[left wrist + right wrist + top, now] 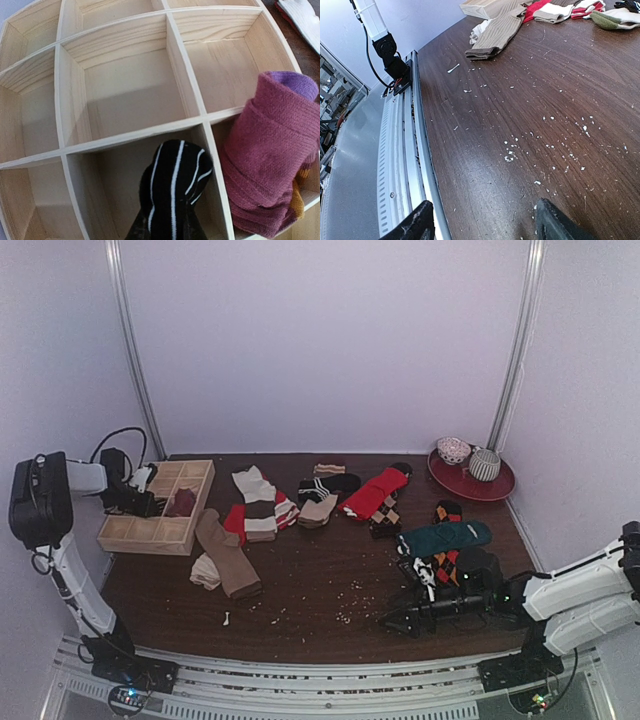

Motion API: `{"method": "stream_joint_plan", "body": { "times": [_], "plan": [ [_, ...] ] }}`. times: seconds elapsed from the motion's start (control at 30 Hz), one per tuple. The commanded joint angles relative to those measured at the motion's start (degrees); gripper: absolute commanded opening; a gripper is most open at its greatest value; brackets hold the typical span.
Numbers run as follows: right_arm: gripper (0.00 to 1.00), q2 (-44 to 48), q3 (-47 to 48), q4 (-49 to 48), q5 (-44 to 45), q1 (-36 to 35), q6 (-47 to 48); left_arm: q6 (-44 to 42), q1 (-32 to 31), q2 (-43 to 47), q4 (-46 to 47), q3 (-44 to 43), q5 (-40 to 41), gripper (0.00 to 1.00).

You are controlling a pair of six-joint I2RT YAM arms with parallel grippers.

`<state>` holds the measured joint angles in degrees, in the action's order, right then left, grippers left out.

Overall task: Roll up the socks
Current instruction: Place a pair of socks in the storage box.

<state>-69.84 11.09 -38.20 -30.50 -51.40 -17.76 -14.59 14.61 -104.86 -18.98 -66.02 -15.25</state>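
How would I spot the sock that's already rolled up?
Find the pale wooden divided tray at the left edge of the dark table. In a compartment on its right side sits a magenta-purple fabric sock with some orange. Unlike the flat socks spread over the table, it is bundled into a roll.

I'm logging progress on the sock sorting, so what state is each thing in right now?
Left hand: shut on striped sock.
Striped sock: rolled, held over a tray compartment.
Magenta sock: rolled, in the next compartment.
Tray: other visible compartments empty.
Right hand: open, empty, low over table.
Tan sock: flat, unrolled.
Teal socks: flat, unrolled.
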Motion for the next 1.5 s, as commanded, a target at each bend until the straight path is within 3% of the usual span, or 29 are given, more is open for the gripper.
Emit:
{"method": "stream_joint_plan", "body": {
  "times": [0.0, 0.53, 0.8, 1.23, 1.47],
  "plan": [
    [0.69, -0.3, 0.4, -0.4, -0.4, 0.3, 0.6, 0.3, 0.5, -1.1, -3.0, -1.5, -0.4, 0.00],
    [0.69, -1.2, 0.7, -0.1, -1.0, 0.3, 1.0, -0.4, 1.3, -9.0, -9.5, -9.2, 5.9, 0.04],
    [0.69, -2.0, 1.1, -0.1, -1.5, 0.3, 1.2, -1.1, 1.3, -10.1, -9.3, -10.6, 10.8, 0.34],
    [0.69, -2.3, 1.3, 0.1, -1.6, 0.3, 1.4, -0.1, 1.3, -1.2, -3.6, -9.3, 3.4, 0.49],
    [0.69, -2.6, 1.4, 0.2, -1.9, 0.3, 1.4, 0.7, 1.2, 3.3, -1.8, -8.5, 4.0, 0.60]
  ]
}}
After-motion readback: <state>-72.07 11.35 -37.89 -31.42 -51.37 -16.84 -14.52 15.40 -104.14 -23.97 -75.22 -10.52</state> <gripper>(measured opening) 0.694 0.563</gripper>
